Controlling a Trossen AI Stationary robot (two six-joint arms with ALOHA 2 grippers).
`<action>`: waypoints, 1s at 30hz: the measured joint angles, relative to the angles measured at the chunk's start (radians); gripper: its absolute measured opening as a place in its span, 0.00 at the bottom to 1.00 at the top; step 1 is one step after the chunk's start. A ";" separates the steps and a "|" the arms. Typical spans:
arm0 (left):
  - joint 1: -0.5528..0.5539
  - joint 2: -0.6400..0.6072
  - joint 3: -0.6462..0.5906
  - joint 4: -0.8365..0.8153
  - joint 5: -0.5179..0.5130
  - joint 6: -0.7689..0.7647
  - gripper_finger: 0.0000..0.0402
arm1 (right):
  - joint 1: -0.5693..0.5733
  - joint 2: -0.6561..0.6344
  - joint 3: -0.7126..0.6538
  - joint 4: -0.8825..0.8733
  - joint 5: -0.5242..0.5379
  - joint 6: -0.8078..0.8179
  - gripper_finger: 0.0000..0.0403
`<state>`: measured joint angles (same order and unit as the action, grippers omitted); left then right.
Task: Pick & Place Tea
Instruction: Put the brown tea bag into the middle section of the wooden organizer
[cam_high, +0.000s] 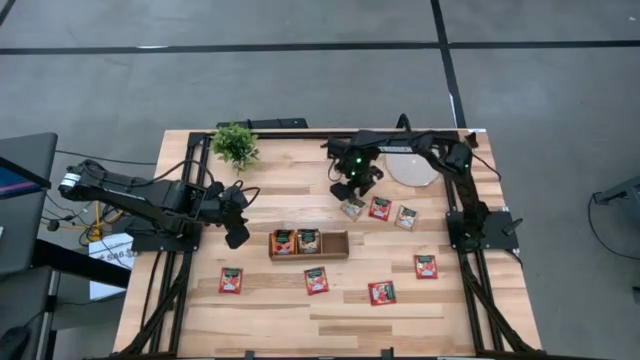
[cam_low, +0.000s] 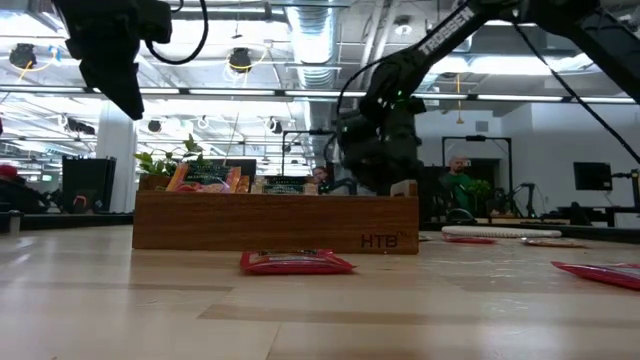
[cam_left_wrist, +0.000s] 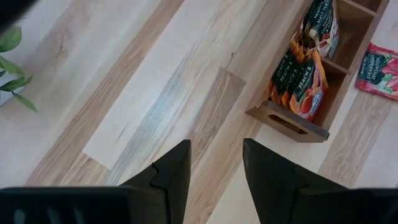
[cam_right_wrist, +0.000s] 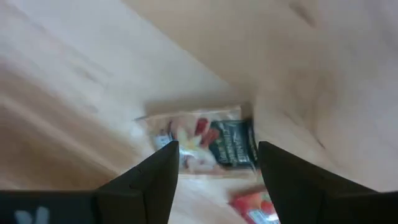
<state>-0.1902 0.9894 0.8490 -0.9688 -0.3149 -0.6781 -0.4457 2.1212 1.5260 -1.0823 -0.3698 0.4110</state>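
Sachet (cam_right_wrist: 202, 142), beige, lay flat on counter (cam_high: 270, 190) directly under right gripper (cam_right_wrist: 216, 163), jaws spread, astride it, nothing grasped. Left gripper (cam_left_wrist: 214, 163) parted, empty, beside tray (cam_high: 308, 243).

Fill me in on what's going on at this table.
Two robot arms are sorting tea sachets into a wooden tray. The right end effector is open and hovers just over a pale sachet behind the tray, nothing held. The left end effector waits empty beside the tray's left end, its fingers apart. Two of the tray's compartments already hold sachets; the third looks empty. Five red sachets and another pale one lie loose on the table.
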 joint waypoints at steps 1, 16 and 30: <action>0.000 0.000 0.000 0.000 0.000 0.000 0.34 | 0.001 0.005 -0.005 -0.024 0.011 0.001 0.53; -0.002 0.000 0.000 0.011 0.005 0.016 0.34 | 0.000 0.026 -0.021 -0.009 0.030 0.000 0.42; -0.002 0.000 0.000 0.014 0.007 0.016 0.34 | 0.006 0.024 -0.029 -0.006 0.034 -0.013 0.36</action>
<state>-0.1917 0.9894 0.8494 -0.9543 -0.3077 -0.6617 -0.4398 2.1456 1.4967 -1.0888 -0.3356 0.3979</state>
